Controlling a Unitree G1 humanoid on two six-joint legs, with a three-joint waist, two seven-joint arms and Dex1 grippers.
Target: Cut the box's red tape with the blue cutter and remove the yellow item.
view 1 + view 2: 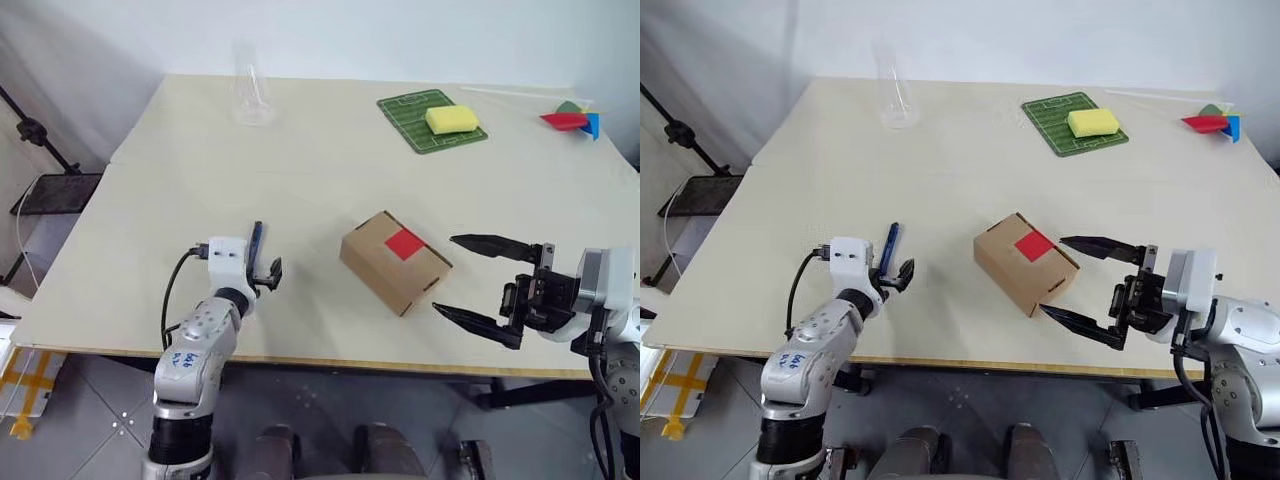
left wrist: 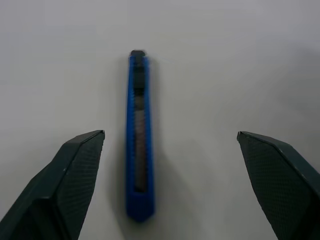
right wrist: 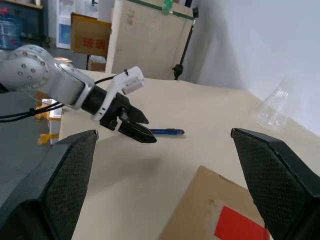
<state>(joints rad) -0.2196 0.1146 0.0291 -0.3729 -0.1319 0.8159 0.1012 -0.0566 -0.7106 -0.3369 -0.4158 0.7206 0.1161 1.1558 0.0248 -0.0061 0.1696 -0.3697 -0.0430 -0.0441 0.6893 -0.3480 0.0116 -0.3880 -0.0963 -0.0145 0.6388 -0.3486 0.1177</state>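
Head view: on the pale worktop [image 1: 300, 180], the left gripper [image 1: 262, 268] hovers, jaws wide, at the cutter [image 1: 256, 240], which lies at 9 o'clock from the cardboard box [image 1: 395, 262]; its red tape [image 1: 405, 243] is uncut. The right gripper [image 1: 478, 290] waits open at the box's 3 o'clock.

Left wrist view: the slim, matte-blue cutter [image 2: 138, 135] lies between textured black fingers [image 2: 75, 170]. Picking it up looks to be the step; closing squarely comes next.
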